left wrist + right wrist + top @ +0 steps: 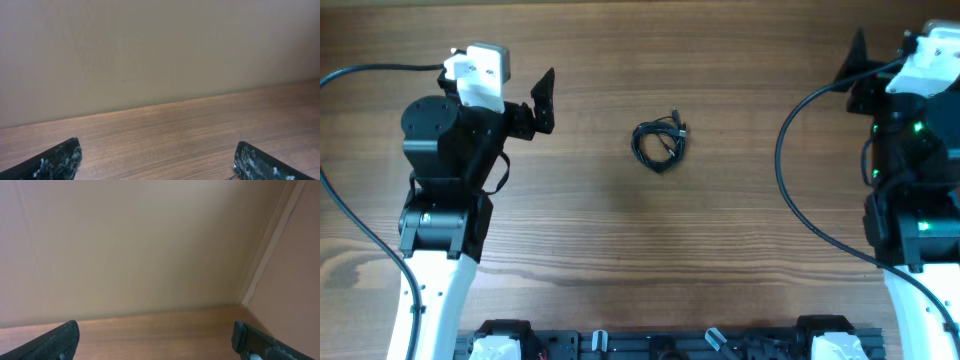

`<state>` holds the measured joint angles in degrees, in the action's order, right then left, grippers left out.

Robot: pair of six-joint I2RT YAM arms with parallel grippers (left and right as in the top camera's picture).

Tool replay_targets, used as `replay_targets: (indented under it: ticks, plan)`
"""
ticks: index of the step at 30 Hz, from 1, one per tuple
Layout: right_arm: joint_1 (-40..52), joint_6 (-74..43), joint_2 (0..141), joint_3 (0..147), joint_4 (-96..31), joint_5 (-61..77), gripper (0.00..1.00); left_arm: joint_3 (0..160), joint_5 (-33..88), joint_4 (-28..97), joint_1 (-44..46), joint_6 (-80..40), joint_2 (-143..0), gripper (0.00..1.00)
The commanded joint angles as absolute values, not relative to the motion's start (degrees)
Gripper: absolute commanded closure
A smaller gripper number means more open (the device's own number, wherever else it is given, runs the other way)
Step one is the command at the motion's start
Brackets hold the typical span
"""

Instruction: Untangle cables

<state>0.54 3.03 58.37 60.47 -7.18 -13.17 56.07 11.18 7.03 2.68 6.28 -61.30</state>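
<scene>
K: Fingertips at the bottom of the left wrist view, wide apart, little but bare table and wall between them. Same in the right wrist view, pads spread, nothing held.

M: So both empty?

K: Yes. Left gripper spread and empty, and so is the right gripper. Both hang well clear of the work.

M: Where are the cables?

K: One small black coil on the table's middle, between the arms, nearer the left gripper. Plug ends seem to stick out at its upper right. Only the left wrist camera sees a bit of it.

M: Step in hand?

K: The approach, I'd say. Nothing touched, task not begun.

M: How to do it well?

K: My judgement: tip a wrist down first so its camera finds the whole coil. Go for a plug end, not the whole bundle, since grabbing the middle would just lift the knot. Wires are far thinner than the fingers, so come down close to the wood and close fully. Use the second gripper to pin a loop, then draw the end out slowly and low.

M: Risk?

K: Pinching two strands together, or dragging the coil along.
</scene>
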Motion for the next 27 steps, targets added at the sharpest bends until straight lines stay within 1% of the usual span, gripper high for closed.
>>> replay_targets:
  ticks: [1, 4, 6, 7, 10, 13, 17, 22, 23, 27]
  plan:
    - [0.36, 0.12, 58.15, 54.70, -5.13, -13.74, 0.00, 55.70, 10.35, 7.05, 2.72, 5.34, -62.57, 0.00]
    - [0.36, -1.89, 58.17, 51.31, -4.38, -13.76, 0.00, 55.70, 9.19, 7.33, 2.72, 5.34, -63.99, 0.00]
    - [0.40, -7.44, 58.19, 50.76, -8.62, -13.67, 0.00, 55.70, 8.32, 7.51, 2.74, 5.32, -65.14, 0.02]
    - [0.43, -8.71, 58.41, 50.57, -8.60, -13.45, 0.00, 55.70, 8.01, 7.51, 2.79, 5.10, -65.84, 0.03]
    - [0.47, -8.84, 58.65, 50.57, -10.35, -12.84, 0.00, 55.70, 7.86, 6.94, 2.79, 1.78, -67.53, 0.03]
    - [0.47, -9.15, 59.59, 50.61, -15.46, -12.36, 0.00, 55.70, 7.84, 6.87, 2.94, 0.34, -68.77, 0.03]
    - [0.47, -11.11, 61.30, 50.74, -17.80, -11.46, 0.00, 55.72, 7.86, 10.31, 3.64, -2.42, -70.81, 0.05]
    - [0.47, -12.16, 61.41, 50.78, -20.14, -2.74, 0.00, 55.72, 8.91, 15.75, 5.23, -2.61, -71.29, 0.02]
    - [0.47, -12.03, 61.41, 50.78, -20.86, 0.71, 0.00, 55.72, 10.35, 16.27, 5.43, -2.61, -71.29, 0.00]
    - [0.47, -12.25, 61.39, 50.78, -22.63, 7.86, 0.00, 55.72, 18.92, 16.67, 5.41, -2.72, -71.26, 0.00]
